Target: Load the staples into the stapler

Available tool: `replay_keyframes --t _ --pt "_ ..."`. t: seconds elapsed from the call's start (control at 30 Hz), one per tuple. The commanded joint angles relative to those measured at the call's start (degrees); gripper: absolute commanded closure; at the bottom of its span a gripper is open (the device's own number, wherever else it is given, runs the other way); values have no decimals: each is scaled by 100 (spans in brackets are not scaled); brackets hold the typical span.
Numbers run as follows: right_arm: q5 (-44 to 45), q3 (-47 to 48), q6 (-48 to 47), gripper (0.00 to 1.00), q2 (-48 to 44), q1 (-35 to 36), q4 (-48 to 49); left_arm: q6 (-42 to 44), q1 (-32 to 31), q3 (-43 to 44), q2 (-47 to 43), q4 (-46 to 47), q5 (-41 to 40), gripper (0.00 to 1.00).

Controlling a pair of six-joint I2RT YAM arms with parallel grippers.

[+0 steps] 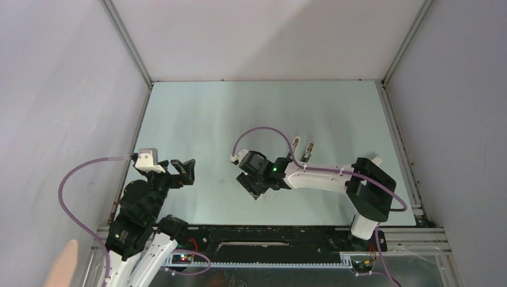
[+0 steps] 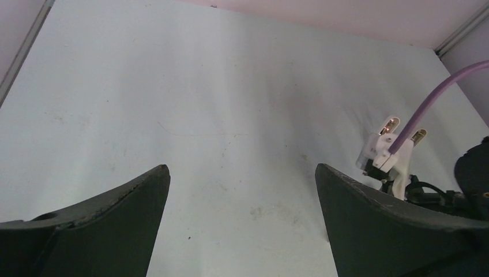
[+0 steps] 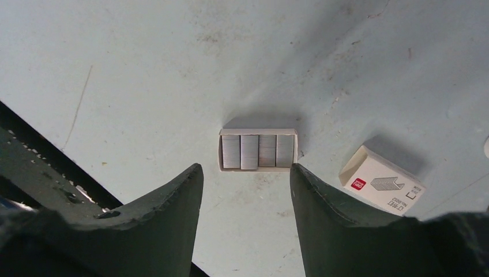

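Note:
The staples (image 3: pixel 258 150) are several grey strips lying side by side in a small whitish tray on the table. They show in the right wrist view, just beyond my fingertips. My right gripper (image 3: pixel 245 168) is open and empty and hovers over the table with the tray ahead of the gap. In the top view the right gripper (image 1: pixel 252 186) hides the tray. The white printed cardboard box (image 3: pixel 382 186) lies to the tray's right. My left gripper (image 2: pixel 242 168) is open and empty over bare table at the left (image 1: pixel 183 170). No certain stapler shows.
Two whitish elongated pieces with brass-coloured ends (image 1: pixel 302 149) lie behind the right wrist; they also show at the right of the left wrist view (image 2: pixel 392 124). Grey walls enclose the table on three sides. The table's near edge (image 3: pixel 34 156) is close to the right gripper.

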Motion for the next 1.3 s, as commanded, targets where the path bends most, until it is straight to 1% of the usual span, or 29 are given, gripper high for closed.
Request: replay_keyframes --t 0.0,0.23,0.6,1.07,1.17,1.27 --pt "78 313 27 44 230 49 -48 123 61 -77 52 85 -62 0" --pt "33 511 5 50 561 106 -142 123 79 -77 49 85 -58 0" --pt "94 543 25 54 820 131 -201 130 96 -86 47 89 -44 0" --pt "117 544 28 67 913 221 -278 131 114 -86 53 94 -28 0" --pt "255 627 18 70 909 283 -395 135 114 -95 59 102 -27 0" --pt "573 814 -22 70 953 417 -636 131 123 -95 68 96 -18 0"
